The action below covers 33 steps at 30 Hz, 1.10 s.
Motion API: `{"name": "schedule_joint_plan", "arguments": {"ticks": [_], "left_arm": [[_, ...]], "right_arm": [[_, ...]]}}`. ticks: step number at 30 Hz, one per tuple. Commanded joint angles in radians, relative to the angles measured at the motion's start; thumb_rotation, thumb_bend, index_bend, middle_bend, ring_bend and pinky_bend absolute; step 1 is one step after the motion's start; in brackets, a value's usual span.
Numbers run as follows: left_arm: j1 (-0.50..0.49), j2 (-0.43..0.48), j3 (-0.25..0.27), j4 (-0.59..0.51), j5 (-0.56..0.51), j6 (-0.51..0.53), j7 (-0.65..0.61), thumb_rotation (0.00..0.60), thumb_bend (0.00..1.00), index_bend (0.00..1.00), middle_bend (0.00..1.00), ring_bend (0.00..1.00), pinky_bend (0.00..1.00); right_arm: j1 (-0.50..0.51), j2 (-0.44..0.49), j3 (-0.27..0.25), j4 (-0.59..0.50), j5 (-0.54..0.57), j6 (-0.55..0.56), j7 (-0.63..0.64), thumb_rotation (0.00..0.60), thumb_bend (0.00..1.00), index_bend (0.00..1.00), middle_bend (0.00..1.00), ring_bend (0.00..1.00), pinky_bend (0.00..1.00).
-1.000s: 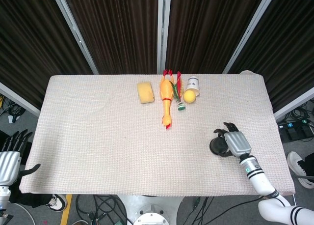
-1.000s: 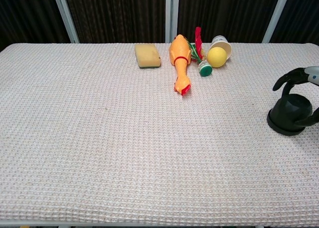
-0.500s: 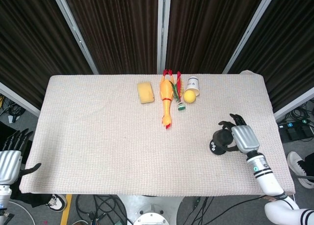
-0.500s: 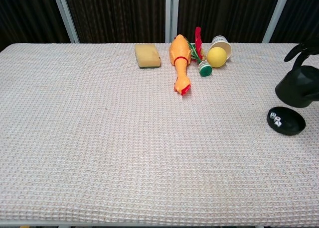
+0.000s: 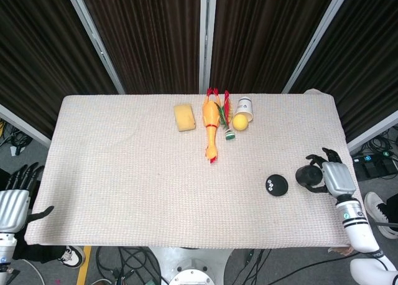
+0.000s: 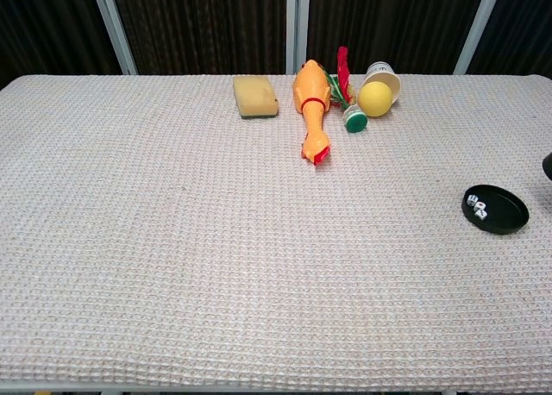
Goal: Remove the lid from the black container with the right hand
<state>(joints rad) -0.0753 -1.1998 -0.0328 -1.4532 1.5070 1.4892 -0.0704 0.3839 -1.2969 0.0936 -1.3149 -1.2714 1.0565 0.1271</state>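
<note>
Your right hand point(image 5: 333, 178) has its fingers wrapped around the black lid point(image 5: 306, 176), held off the black container point(image 5: 276, 185), which sits open on the table point(image 5: 124, 173) just to the hand's left, white dice point(image 6: 476, 205) inside. The dice markings are too small to read. Your left hand point(image 5: 13, 201) hangs spread, holding nothing.

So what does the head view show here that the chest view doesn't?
Only the head view shows the right hand holding the black lid right of the base, and the left hand beyond the table's left edge. Both views resolve the white dice in the base clearly. Both share the open black base, the sponge, rubber chicken, yellow ball and paper cup.
</note>
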Motion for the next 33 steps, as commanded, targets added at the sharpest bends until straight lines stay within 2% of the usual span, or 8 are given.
{"name": "schedule_joint_plan", "arguments": {"ticks": [1,4,10,14,21,27,33], "left_arm": [[0.001,0.001,0.0,-0.001,-0.003,0.0,0.001,0.6,0.11,0.09,0.04,0.0,0.1],[0.004,0.002,0.002,0.003,-0.006,0.0,-0.002,0.6,0.11,0.09,0.04,0.0,0.1],[0.008,0.002,0.006,0.013,0.0,0.005,-0.012,0.6,0.11,0.09,0.04,0.0,0.1],[0.009,0.004,0.006,0.014,0.002,0.01,-0.016,0.6,0.11,0.09,0.04,0.0,0.1],[0.007,0.011,-0.002,-0.002,0.002,0.016,-0.006,0.6,0.11,0.09,0.04,0.0,0.1],[-0.003,0.021,-0.009,-0.022,-0.004,0.007,0.011,0.6,0.11,0.09,0.04,0.0,0.1],[-0.008,0.023,-0.013,-0.031,-0.009,0.0,0.017,0.6,0.11,0.09,0.04,0.0,0.1]], "right_arm": [[-0.007,-0.028,-0.01,0.044,0.002,-0.02,0.023,0.6,0.06,0.26,0.4,0.0,0.0],[-0.006,-0.042,-0.016,0.069,-0.013,-0.03,0.04,0.6,0.05,0.25,0.37,0.0,0.0],[0.008,-0.017,-0.027,0.056,-0.039,-0.073,0.071,0.6,0.0,0.05,0.13,0.0,0.0],[0.007,0.022,-0.02,0.014,-0.043,-0.065,0.067,0.6,0.0,0.0,0.04,0.0,0.0],[-0.028,0.098,0.016,-0.104,-0.1,0.081,0.089,0.6,0.0,0.0,0.03,0.0,0.0],[-0.104,0.153,0.019,-0.2,-0.116,0.249,-0.055,0.6,0.0,0.0,0.02,0.0,0.0],[-0.188,0.167,-0.012,-0.256,-0.117,0.358,-0.175,0.6,0.0,0.0,0.01,0.0,0.0]]}}
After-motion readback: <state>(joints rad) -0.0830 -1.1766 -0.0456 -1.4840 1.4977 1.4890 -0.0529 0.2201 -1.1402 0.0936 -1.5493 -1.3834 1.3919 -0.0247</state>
